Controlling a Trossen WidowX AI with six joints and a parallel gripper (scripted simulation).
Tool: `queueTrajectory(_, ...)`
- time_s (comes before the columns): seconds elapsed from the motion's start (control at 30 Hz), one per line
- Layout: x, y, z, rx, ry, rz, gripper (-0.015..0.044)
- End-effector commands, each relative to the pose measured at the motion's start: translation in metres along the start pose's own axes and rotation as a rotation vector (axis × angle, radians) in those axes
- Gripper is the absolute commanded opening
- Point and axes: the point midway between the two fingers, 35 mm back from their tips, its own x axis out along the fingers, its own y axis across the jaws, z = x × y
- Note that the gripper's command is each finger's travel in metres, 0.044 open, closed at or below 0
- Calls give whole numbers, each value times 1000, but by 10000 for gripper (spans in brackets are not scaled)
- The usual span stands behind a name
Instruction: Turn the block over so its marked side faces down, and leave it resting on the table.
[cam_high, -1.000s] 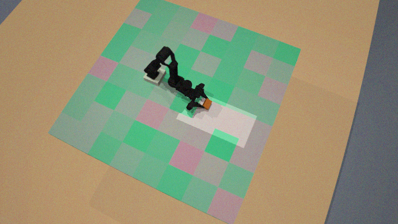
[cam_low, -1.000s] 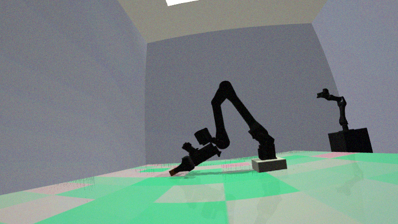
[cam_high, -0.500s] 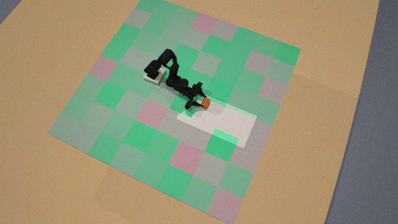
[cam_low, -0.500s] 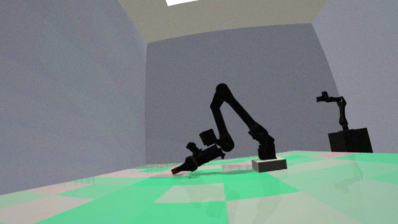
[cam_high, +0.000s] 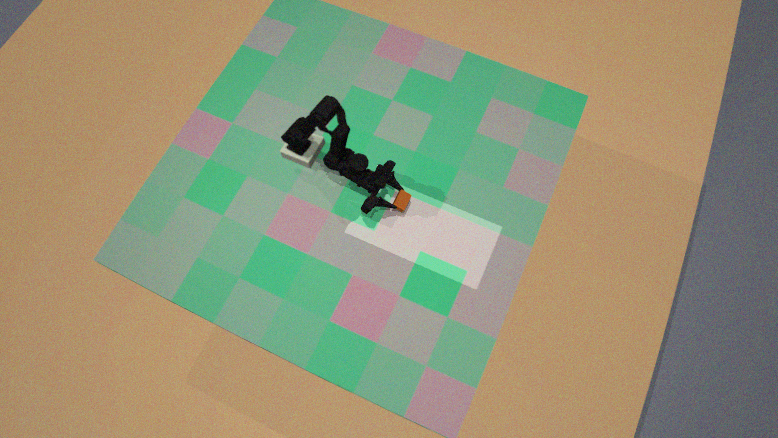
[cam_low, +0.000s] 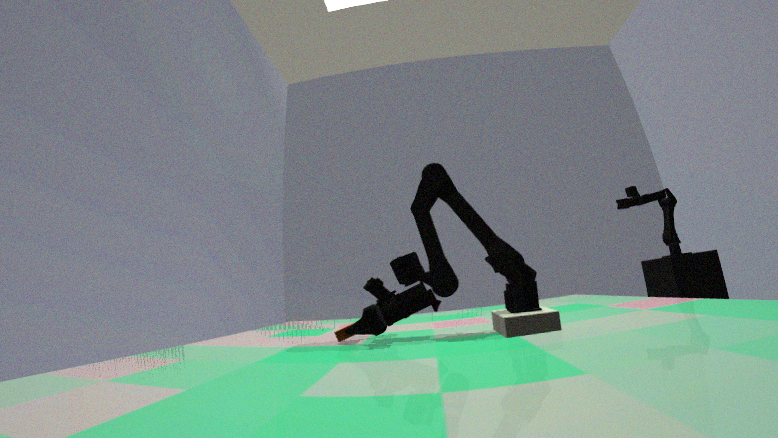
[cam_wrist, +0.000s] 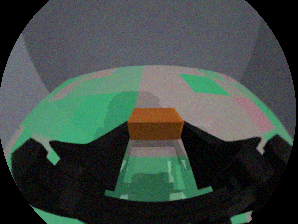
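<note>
An orange block is held between the two black fingertips. My gripper is shut on it, a fingertip at each of two opposite sides. In the exterior view the gripper slants down and forward, and the block is tilted with its lower edge at or just above the table. The wrist view shows two plain orange faces of the block. I can make out no mark on the faces in view. The underside is hidden.
The table bears a green, grey and pink checkered mat. A bright light patch lies beyond the block. The arm's pale base stands behind. A second dark arm on a black box stands in the background.
</note>
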Motion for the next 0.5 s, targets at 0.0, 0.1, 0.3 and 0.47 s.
queueTrajectory(0.0, 0, 1, 0, 6, -2, 4, 263)
queueTrajectory(0.1, 0, 1, 0, 6, -2, 4, 341)
queueTrajectory(0.3, 0, 1, 0, 6, -2, 4, 440)
queueTrajectory(0.47, 0, 1, 0, 6, -2, 4, 440)
